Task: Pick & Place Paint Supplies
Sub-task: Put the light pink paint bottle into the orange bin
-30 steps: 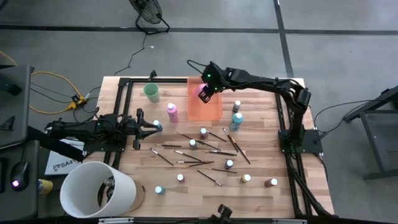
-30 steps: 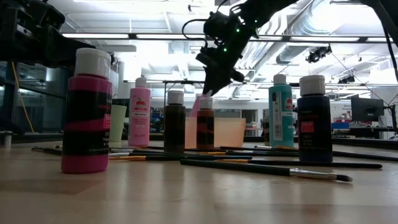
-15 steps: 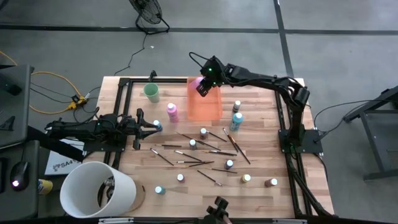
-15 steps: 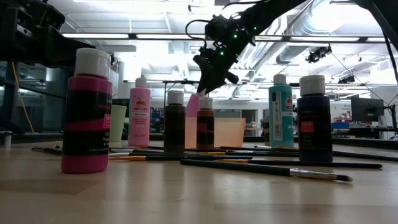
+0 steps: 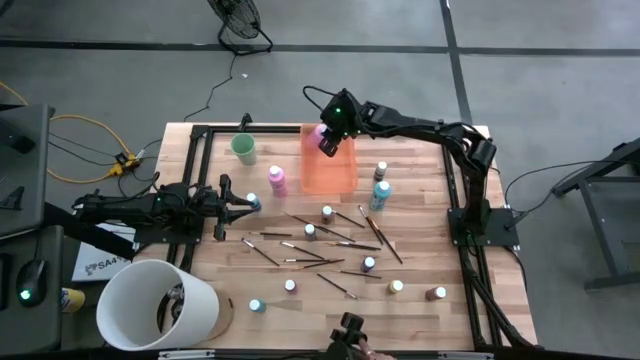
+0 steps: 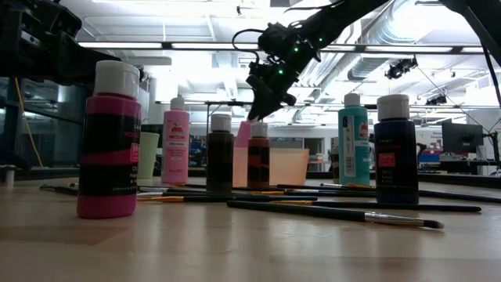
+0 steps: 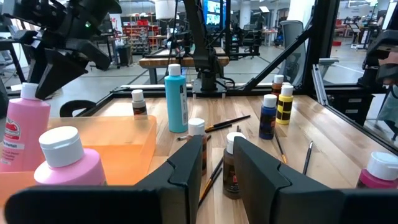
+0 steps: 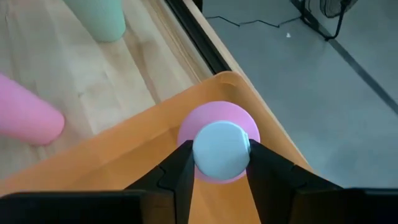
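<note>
Placing step: our right gripper point(image 8: 219, 163) clamps the pink bottle point(image 8: 219, 149) by its cap in the orange tray point(image 5: 335, 178), upper centre; next we release. Left gripper point(image 7: 214, 163) waits empty, fingers slightly parted

High view: overhead, facing steeply down, taking in the whole table point(image 5: 420, 295) and surrounding floor. Low view: at tabletop height, facing level across the boards, bottles close at frame left. Left wrist view: low over the table, facing across it toward the orange tray point(image 7: 118, 140) at lower left. Right wrist view: close above the same tray, facing down. All four share the tray; the pink bottle point(image 8: 219, 148) appears in each
</note>
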